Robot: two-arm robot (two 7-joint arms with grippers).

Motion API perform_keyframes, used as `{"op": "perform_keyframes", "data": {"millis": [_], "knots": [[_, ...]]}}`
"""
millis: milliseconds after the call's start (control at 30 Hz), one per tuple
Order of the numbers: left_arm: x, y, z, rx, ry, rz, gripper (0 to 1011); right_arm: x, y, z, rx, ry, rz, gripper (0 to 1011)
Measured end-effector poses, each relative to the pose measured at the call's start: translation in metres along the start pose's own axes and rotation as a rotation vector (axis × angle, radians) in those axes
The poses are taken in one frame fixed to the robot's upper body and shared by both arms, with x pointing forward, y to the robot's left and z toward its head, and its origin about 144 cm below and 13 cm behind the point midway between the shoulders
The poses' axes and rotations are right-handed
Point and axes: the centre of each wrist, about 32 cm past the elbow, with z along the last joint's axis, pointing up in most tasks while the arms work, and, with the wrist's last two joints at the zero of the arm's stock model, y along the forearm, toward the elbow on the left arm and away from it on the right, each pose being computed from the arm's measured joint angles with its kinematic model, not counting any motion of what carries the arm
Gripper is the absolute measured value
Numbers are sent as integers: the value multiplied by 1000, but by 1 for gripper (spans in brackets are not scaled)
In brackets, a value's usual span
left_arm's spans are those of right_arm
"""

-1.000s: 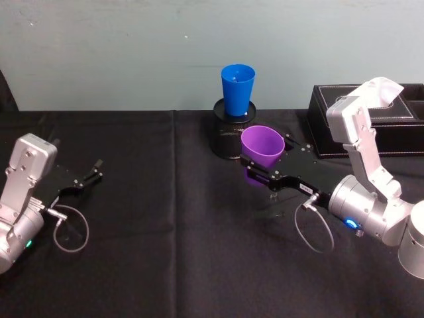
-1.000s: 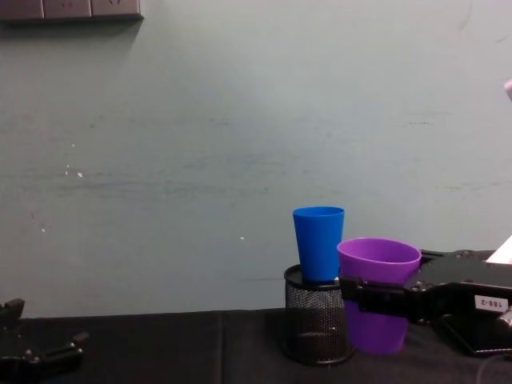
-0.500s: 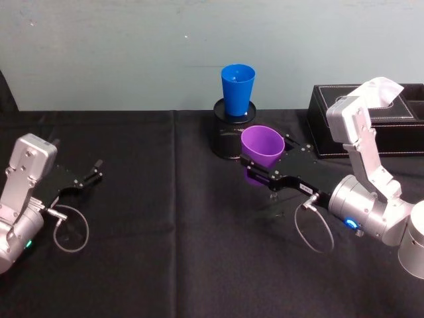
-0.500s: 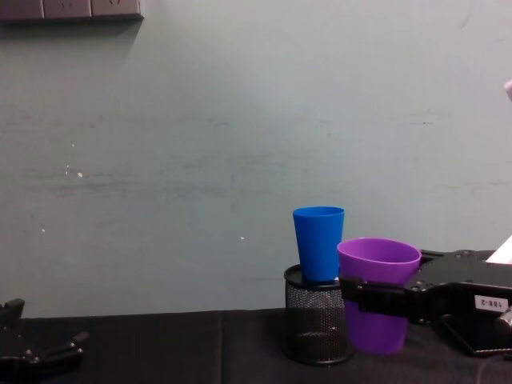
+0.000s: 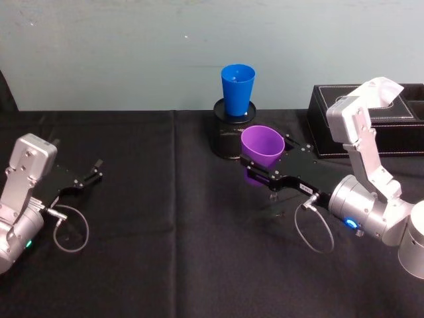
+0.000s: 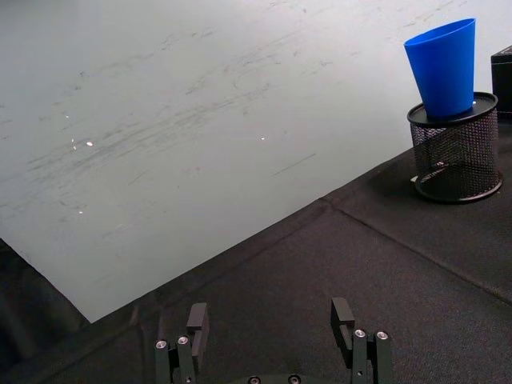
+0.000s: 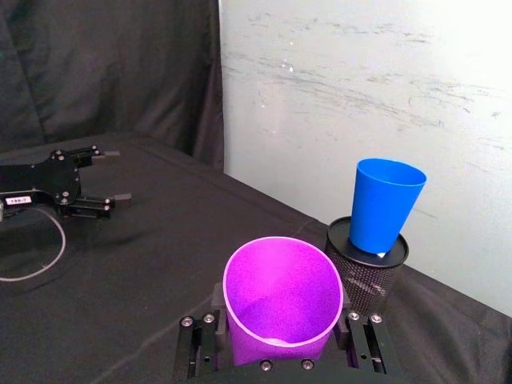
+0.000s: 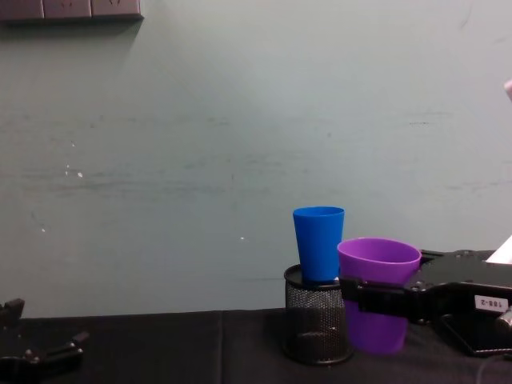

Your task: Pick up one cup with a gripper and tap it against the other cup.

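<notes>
The purple cup (image 5: pixel 262 147) is upright, with my right gripper (image 5: pixel 263 165) shut on its body and holding it slightly above the black cloth. From the wrist, the black jaws sit on either side of the purple cup (image 7: pixel 282 300). The blue cup (image 5: pixel 237 89) stands on a black mesh pen holder (image 5: pixel 228 138) just behind and to the left. In the chest view the purple cup (image 8: pixel 378 272) slightly overlaps the blue cup (image 8: pixel 318 242). My left gripper (image 5: pixel 93 173) rests open and empty at the far left of the table.
A black box (image 5: pixel 371 119) sits at the back right, close behind the right arm. The black cloth (image 5: pixel 172 252) covers the table, with a pale wall right behind the pen holder (image 8: pixel 316 324).
</notes>
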Motion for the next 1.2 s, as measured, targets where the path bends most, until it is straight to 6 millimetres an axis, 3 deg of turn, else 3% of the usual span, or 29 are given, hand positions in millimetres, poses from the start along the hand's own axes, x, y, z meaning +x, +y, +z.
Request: {"op": "perform_keyframes", "data": {"millis": [1200], "knots": [[0,0,0,0,0,0,1000,0,0,0,0,0,0,736]]}}
